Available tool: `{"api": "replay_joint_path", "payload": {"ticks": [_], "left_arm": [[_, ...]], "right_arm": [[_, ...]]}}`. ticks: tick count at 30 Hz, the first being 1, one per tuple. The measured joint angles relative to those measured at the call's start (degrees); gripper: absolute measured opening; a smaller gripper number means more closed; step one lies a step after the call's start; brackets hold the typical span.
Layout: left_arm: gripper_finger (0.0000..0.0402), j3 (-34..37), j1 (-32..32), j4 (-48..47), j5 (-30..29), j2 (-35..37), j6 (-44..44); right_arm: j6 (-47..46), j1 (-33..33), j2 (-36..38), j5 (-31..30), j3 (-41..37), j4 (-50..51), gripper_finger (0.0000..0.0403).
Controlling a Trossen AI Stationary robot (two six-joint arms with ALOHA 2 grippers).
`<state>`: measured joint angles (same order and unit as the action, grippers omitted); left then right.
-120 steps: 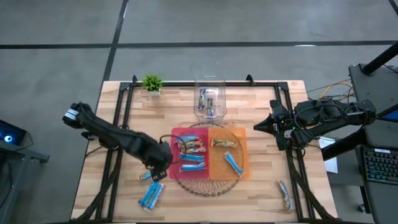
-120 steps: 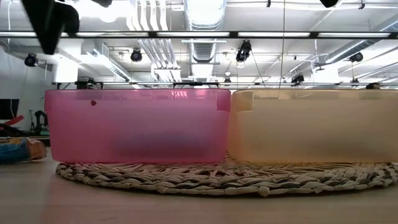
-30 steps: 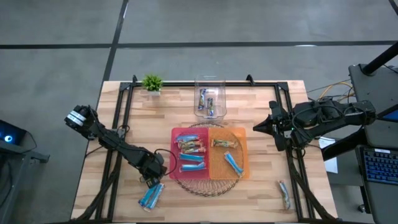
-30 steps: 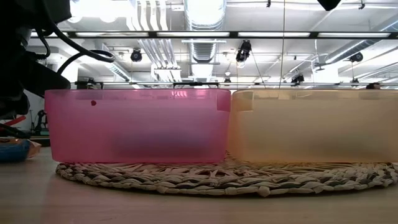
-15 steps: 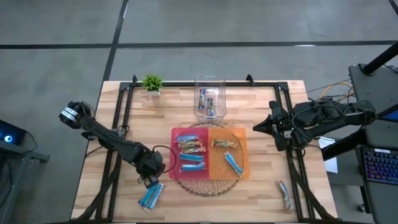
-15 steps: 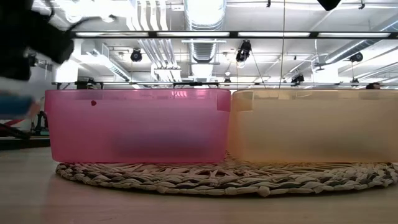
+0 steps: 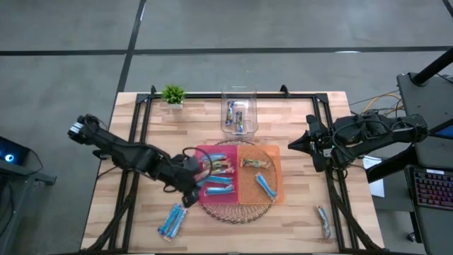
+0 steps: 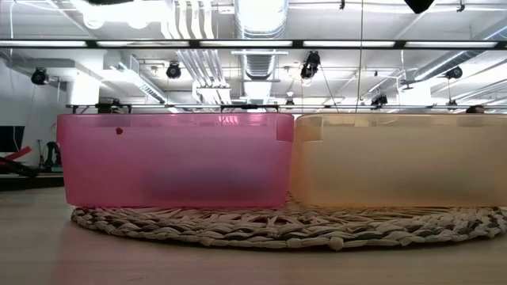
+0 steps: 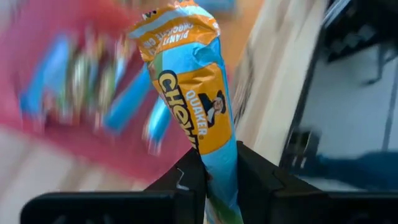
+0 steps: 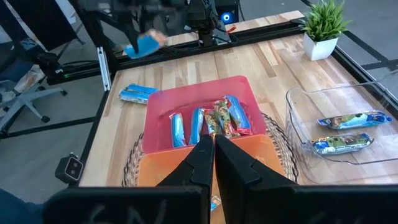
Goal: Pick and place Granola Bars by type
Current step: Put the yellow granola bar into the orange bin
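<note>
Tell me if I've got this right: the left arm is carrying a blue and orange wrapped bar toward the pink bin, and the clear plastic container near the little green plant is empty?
Not quite. The clear plastic container isn't empty: the high view shows wrapped bars inside it, and the right wrist view shows two. The rest holds: the left end effector grips a blue and orange wrapped bar beside the pink plastic bin.

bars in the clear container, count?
2. Both lie side by side on the floor of the clear container: the first bar nearer the plant, the second bar next to it. None seems hidden.
</note>
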<state>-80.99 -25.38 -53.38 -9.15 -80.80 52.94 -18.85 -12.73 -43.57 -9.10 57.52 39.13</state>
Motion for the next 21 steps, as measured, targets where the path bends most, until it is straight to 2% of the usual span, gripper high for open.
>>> {"api": "replay_joint_path", "payload": {"ticks": [3,10,15,21], "left_arm": [[0.0050,-3.84,2.33,2.85,-1.88,-1.47,-5.17],[0.0050,-9.56,8.75,8.43,-0.76,-7.02,-17.41],[0.0050,-11.03,12.53,9.60,2.86,-10.47,-22.54],[0.0051,-11.24,15.90,16.77,8.05,-13.74,-26.48]], "right_arm": [[0.00,0.00,0.00,0.00,0.01,0.00,0.0008],[0.00,0.00,0.00,0.02,0.00,0.00,0.0008],[0.00,0.00,0.02,0.02,0.04,0.02,0.0008],[0.00,0.00,0.07,0.02,0.09,0.02,0.0008]]}}
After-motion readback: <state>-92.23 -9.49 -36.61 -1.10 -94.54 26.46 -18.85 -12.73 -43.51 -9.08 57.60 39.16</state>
